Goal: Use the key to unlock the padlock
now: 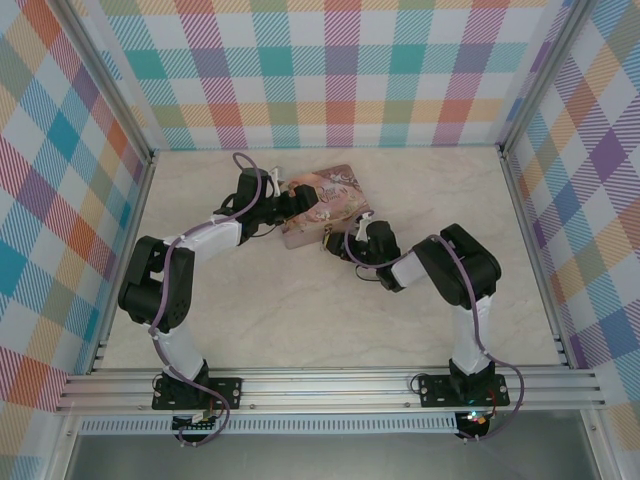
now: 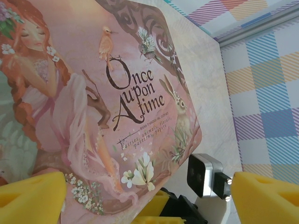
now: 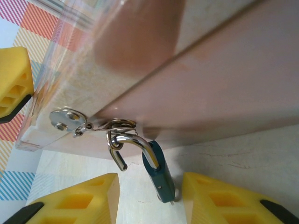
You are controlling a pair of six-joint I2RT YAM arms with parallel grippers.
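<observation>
1. Pink tin (image 1: 335, 195) sits on the tabletop (image 1: 300, 330) toward the far edge, about midway between the left and right edges, and is turned at an angle. The lid reads "Once upon A time".
2. Padlock (image 3: 159, 172): blue body, hanging off a wire loop (image 3: 119, 125) on the tin's side wall, close to the middle of the tin's near side. The loop is tied to a round metal plate (image 3: 63, 119) on that wall.
3. Shackle (image 3: 133, 142) is hooked through the loop. One end sits in the lock body and the other end hangs free of it, so the lock looks open.
4. A small metal bit pokes out of the lock's lower end. Can't tell if that is the key, it's too small.
5. Right tool (image 3: 150, 179): its yellow fingers (image 3: 84, 200) stand either side of the padlock with a gap on both sides, narrower on the right. The jaws are apart and nothing is clamped. It sits low at the middle of the tin's near side.
6. Left tool (image 2: 147, 182): jaws are spread wide and grip nothing. It's over the left part of the lid, looking across the tin. The left finger overlaps the lid in view; contact can't be judged. The right finger is clear of the tin's corner.
7. The right arm's wrist camera (image 2: 203, 175) shows between the left tool's fingers, just beside the tin's corner.
</observation>
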